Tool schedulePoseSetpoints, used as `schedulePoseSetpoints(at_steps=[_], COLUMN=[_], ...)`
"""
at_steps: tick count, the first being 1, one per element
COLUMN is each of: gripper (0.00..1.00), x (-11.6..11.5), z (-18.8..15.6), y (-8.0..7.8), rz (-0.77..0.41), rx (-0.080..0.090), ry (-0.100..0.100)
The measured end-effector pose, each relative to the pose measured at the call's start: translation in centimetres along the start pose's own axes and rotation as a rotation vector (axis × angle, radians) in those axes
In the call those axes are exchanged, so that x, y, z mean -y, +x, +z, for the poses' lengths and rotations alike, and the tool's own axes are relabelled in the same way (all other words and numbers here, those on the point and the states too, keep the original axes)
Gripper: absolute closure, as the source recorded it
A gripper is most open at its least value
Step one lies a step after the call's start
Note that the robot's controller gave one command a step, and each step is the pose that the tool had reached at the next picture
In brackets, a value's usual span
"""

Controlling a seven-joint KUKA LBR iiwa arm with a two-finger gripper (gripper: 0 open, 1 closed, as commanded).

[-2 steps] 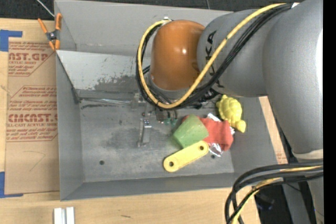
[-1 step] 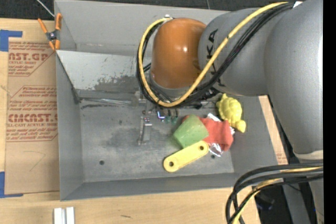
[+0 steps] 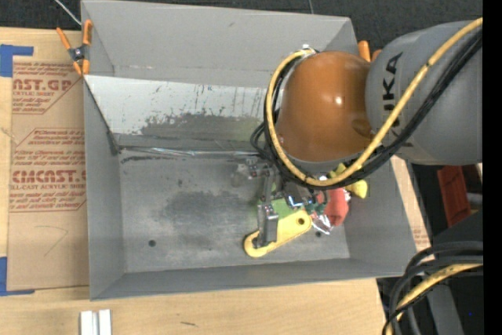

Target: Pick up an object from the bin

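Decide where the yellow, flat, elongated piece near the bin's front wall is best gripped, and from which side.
The yellow piece lies flat and slanted on the bin floor, and a red thing lies close by its upper right end. So probably grip across its narrower lower-left part, coming straight from above.

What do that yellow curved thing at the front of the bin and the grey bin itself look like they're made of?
The yellow curved thing looks like moulded plastic: even bright colour, rounded edges and a smooth, slightly glossy surface. The grey bin looks like painted sheet metal with a matt finish: flat folded walls, with scratches and dark scuffs on its back wall and floor.
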State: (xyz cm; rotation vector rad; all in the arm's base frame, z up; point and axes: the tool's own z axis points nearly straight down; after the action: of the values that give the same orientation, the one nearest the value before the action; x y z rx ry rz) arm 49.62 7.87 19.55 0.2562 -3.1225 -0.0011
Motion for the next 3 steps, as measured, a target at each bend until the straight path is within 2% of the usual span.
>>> schedulePoseSetpoints(at_steps=[1,2,3], gripper=[0.0,0.0,0.0], x=[0.4,6.8,8.0], z=[-3.5,7.0,9.0], y=[-0.1,1.7,1.8], rz=[-0.237,-0.315,-0.316], rx=[0.013,0.008,0.003], ry=[0.001,0.001,0.0])
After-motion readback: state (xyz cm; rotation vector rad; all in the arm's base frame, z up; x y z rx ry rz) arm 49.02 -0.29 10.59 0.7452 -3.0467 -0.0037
